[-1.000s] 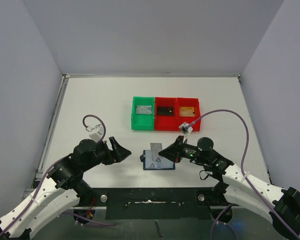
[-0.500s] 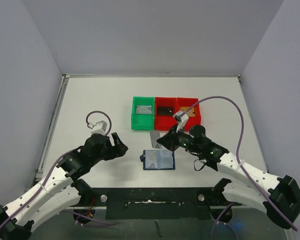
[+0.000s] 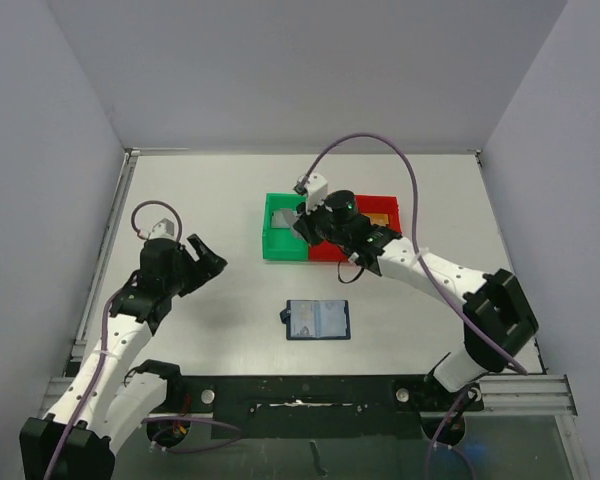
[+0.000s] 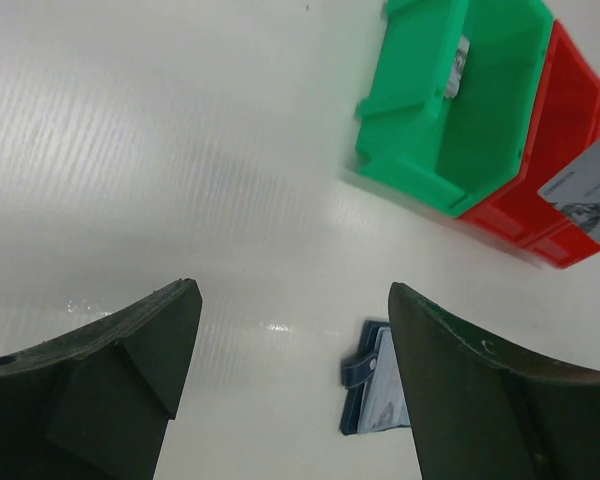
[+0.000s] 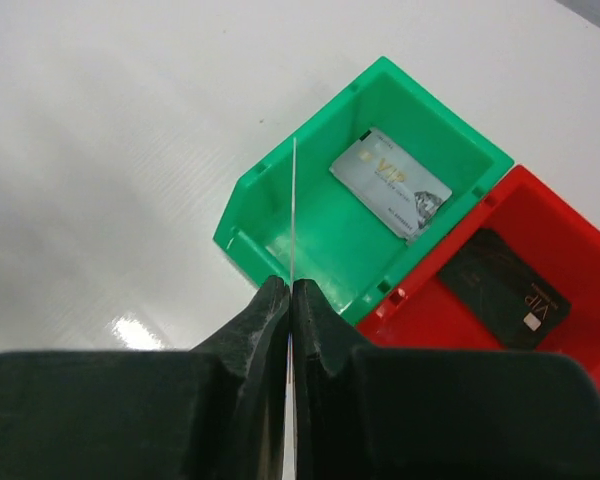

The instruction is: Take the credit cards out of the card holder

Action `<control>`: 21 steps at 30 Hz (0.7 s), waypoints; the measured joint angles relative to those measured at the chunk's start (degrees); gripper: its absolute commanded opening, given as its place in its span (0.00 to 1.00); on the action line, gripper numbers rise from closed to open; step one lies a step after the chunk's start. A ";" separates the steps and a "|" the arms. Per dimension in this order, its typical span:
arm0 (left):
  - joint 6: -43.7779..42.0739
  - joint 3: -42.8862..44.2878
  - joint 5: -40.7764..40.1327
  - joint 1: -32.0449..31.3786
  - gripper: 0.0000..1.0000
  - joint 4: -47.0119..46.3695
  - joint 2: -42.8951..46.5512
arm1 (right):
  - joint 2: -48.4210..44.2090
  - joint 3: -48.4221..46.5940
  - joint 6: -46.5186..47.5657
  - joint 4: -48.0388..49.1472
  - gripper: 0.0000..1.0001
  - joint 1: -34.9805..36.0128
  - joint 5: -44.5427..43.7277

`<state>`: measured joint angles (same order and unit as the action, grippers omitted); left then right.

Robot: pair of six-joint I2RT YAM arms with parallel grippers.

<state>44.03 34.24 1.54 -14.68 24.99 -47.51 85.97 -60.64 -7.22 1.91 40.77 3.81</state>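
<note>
The card holder [image 3: 318,320], a dark blue wallet, lies open on the table near the front, with nothing touching it; it also shows in the left wrist view as the card holder [image 4: 373,395]. My right gripper [image 3: 302,222] [image 5: 291,285] is shut on a silver-grey credit card [image 5: 293,200] [image 4: 585,190], held edge-on above the green bin [image 3: 280,250]. Another silver credit card [image 5: 390,185] lies flat in that bin. A black credit card [image 5: 505,290] lies in the red bin [image 5: 430,315] beside it. My left gripper [image 3: 212,262] [image 4: 292,300] is open and empty, well left of the wallet.
A second red bin [image 3: 390,235] at the right end of the row holds a gold-tan card [image 3: 377,217]. The three bins stand side by side behind the wallet. Grey walls close the table on three sides.
My right gripper has lifted the silver card from the wallet and carried it back to above the green bin. My left arm has drawn back to the left, away from the wallet.
</note>
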 measured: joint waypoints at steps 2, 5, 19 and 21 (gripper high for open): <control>0.04 0.09 1.62 3.48 0.75 -2.67 -0.96 | 4.83 -4.66 1.51 -1.79 0.00 -0.63 0.66; 0.37 2.08 2.84 7.06 0.75 -4.98 -4.11 | 11.63 -11.41 3.78 -5.09 0.00 -1.18 1.16; -0.28 4.90 12.02 11.15 0.75 -14.95 -0.37 | 24.94 -21.42 11.61 -16.85 0.00 -2.16 3.91; -1.07 4.92 12.66 11.17 0.75 -14.93 -0.37 | 24.94 -21.42 11.82 -17.62 0.00 -2.10 4.28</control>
<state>42.96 39.16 14.20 -3.51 10.07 -47.88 110.91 -82.06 4.60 -15.70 38.68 8.10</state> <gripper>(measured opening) 0.751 0.033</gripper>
